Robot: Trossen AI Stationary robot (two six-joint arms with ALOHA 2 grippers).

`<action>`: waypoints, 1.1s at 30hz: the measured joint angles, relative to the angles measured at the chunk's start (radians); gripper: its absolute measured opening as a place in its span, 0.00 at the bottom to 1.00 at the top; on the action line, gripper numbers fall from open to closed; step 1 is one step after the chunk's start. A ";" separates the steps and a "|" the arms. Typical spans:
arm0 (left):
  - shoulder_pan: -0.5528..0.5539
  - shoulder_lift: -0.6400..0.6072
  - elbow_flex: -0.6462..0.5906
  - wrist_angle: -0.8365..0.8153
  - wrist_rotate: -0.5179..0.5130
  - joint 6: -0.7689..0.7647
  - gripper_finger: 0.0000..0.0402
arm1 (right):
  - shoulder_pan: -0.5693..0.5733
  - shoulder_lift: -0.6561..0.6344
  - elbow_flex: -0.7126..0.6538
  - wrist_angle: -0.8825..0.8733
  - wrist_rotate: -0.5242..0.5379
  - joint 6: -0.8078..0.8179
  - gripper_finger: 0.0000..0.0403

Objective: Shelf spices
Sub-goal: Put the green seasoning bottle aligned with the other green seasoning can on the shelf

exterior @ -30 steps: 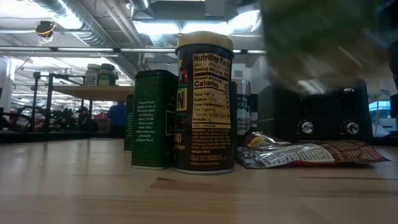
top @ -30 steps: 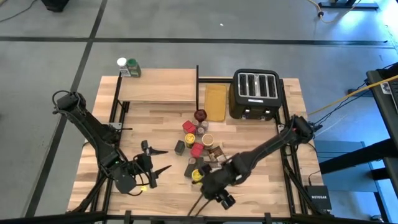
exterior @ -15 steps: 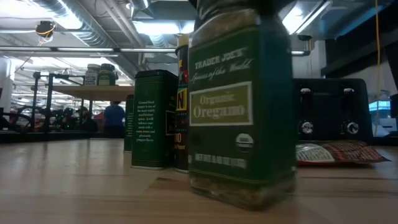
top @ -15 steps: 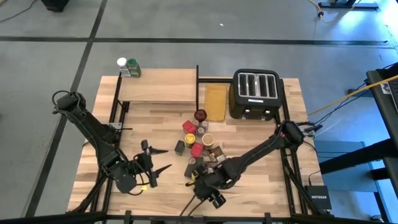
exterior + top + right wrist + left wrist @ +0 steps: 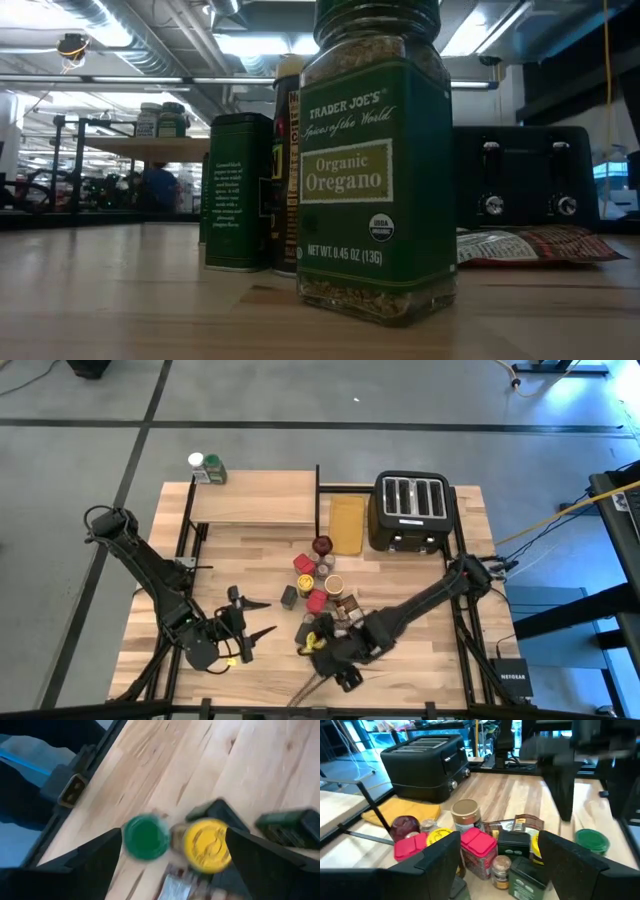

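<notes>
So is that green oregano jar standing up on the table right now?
Yes, in the low view the oregano jar stands upright with its base flat on the wooden table, label facing the camera.

Lighting: bright, even, from ceiling strip lights [image 5: 250, 45]; shadows soft. Right wrist view motion-blurred; green lid [image 5: 146, 837] smeared. Low view: oregano jar [image 5: 375, 165] sharp, background soft.

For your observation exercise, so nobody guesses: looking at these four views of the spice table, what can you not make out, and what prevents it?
- Low view: the oregano jar stands in front, hiding most of the spices behind it; its lid is cut off by the top edge.
- High view: the right claw sits over the spice cluster, covering the jars beneath; labels are too small to read.
- Right wrist view: the green lid and yellow lid are blurred.
</notes>
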 joint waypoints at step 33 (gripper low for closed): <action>0.261 0.486 0.431 0.012 0.879 0.503 0.65 | 0.316 -0.068 -0.824 1.004 0.797 0.683 0.77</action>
